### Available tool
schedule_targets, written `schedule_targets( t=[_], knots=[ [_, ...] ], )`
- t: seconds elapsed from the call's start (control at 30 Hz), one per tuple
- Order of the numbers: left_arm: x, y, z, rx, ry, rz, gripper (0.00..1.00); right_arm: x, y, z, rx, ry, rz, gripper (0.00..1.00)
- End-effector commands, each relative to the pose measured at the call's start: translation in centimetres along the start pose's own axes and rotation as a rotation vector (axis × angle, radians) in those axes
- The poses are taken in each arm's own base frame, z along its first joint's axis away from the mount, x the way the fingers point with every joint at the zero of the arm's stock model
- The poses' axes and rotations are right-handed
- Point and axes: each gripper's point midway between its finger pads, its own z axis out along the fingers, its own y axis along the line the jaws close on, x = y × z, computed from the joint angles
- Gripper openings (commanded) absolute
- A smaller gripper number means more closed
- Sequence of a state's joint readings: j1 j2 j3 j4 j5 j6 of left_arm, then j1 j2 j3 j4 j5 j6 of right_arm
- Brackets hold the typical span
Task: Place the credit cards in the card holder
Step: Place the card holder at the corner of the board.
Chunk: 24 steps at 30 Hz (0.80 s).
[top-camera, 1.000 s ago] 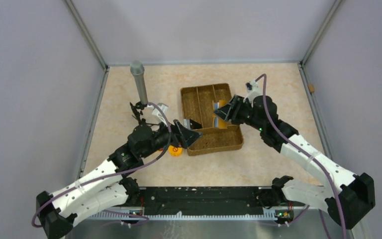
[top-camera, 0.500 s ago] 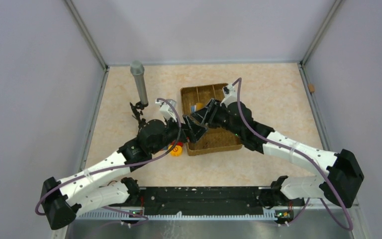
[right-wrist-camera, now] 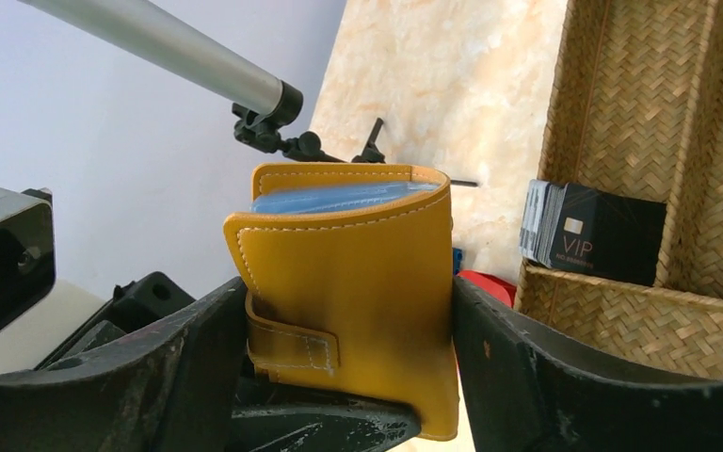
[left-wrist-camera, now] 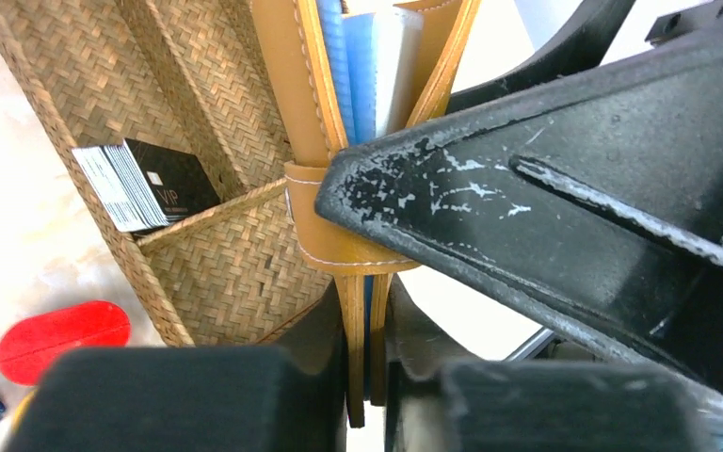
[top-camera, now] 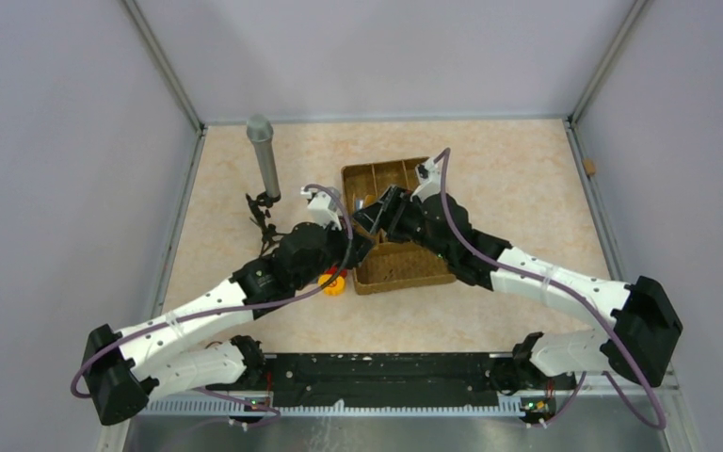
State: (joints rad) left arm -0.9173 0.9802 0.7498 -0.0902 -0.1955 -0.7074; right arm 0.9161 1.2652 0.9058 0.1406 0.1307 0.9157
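The top view looks steeply down from high behind the near edge of the bench [top-camera: 527,188], taking it all in, with the woven tray [top-camera: 405,268] mid-frame. Each wrist view sits very close above the tray, looking at the card holder [left-wrist-camera: 315,122] from opposite sides. Both also share the tray's card stack [left-wrist-camera: 146,184].

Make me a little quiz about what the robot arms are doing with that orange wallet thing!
1. True or false: the stack of black VIP cards is already inside the card holder.
2. Which colour shows inside the card holder? A) red B) light blue C) green
3. Fill in: the left pincer is pinching the ___.
Key: 1 false, the cards lie in the woven tray; 2 B; 3 card holder.
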Motion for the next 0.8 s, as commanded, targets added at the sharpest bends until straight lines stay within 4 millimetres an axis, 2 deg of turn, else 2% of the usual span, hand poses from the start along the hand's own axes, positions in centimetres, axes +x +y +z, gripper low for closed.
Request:
schedule_targets(
  t=[0.0,0.17,0.37,0.53,0.77],
  knots=[
    [-1.5,-0.1,-0.2,-0.006,-0.051,0.057,0.02,-2.6,1.0,-0.9,0.028,-0.084,-0.043,0.77],
    [0.7,1.5,-0.1,-0.028,0.013,0.162,0.0,-3.6,-0.7,-2.5,0.132,-0.109,-0.109,0.8],
    [3.3,4.5,0.4,-0.147,0.11,0.259,0.0,-2.8,-0.2,-3.2,0.116,-0.06,-0.055,0.74],
    [4.3,4.1,1.1,-0.164,0.135,0.303,0.0,-0.4,-0.1,-1.8,0.096,0.03,0.016,0.68],
    [5.9,3.6,1.7,-0.191,0.177,0.381,0.0,1.3,0.0,-0.3,0.082,0.097,0.047,0.62]
  ],
)
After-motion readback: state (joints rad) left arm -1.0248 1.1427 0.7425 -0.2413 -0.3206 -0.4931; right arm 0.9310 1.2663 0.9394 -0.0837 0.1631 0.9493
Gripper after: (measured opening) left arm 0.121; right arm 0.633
